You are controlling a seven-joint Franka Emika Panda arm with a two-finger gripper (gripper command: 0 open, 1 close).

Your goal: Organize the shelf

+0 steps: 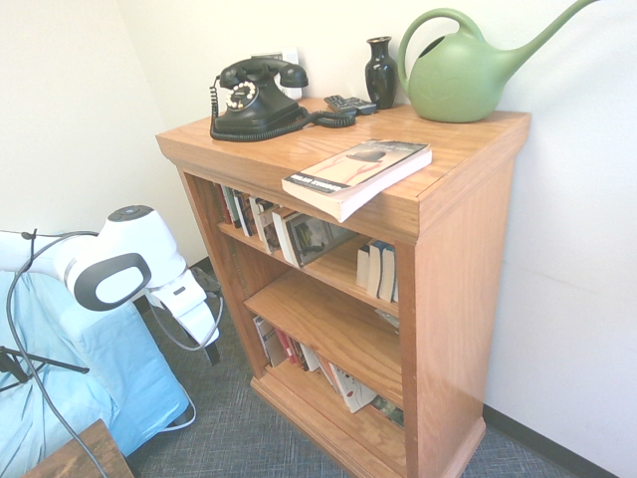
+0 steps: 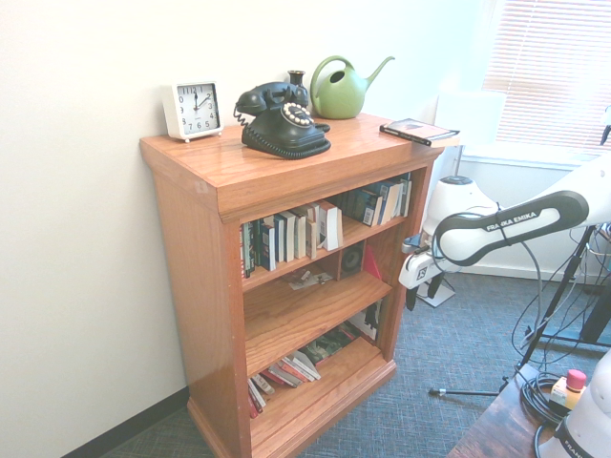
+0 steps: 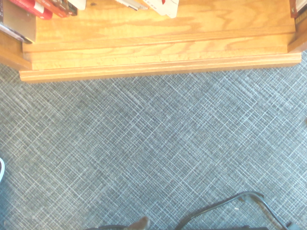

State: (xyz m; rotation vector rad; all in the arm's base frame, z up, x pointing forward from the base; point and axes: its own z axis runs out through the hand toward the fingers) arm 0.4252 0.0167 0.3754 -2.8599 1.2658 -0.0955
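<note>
Shelf [image 2: 286, 181] stands upright against the white wall, open front facing the room, three tiers inside. Top tier has two clumps of books [image 2: 286, 239], mostly upright with a few leaning; middle tier is nearly bare apart from a small flat item, a dark object and a red one; bottom tier holds books tipped over or lying flat. On top: one black rotary phone [image 2: 282, 119], one green watering can [image 1: 463, 70], one dark vase [image 1: 380, 72], one white clock [image 2: 194, 109], and one book [image 1: 358, 174] lying flat, overhanging the front edge. Gripper [image 1: 211, 349] hangs low in front over grey carpet [image 3: 153, 153], holding nothing, with the fingers fully open.
</note>
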